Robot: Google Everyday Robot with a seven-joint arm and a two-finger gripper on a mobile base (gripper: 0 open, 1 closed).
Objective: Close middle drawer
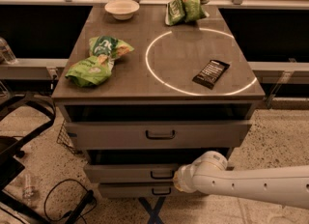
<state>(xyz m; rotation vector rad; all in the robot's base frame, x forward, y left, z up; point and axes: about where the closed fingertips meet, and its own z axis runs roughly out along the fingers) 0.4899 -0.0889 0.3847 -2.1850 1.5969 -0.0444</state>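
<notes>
The middle drawer point(126, 173) is the grey front with a small dark bar handle point(161, 174), below the tall top drawer point(120, 135). It sticks out a little past the bottom drawer point(130, 190), with a dark gap above it. My gripper point(180, 180) is at the end of the white arm point(251, 185), which comes in from the lower right. The gripper sits against the middle drawer's front, just right of the handle.
The top drawer also stands out from the cabinet. On the cabinet top point(159, 85) lie green chip bags point(99, 60) point(186, 8), a white bowl point(122, 8) and a dark snack bar point(211, 73). A black chair point(19, 136) and cables point(67, 203) are at the left on the floor.
</notes>
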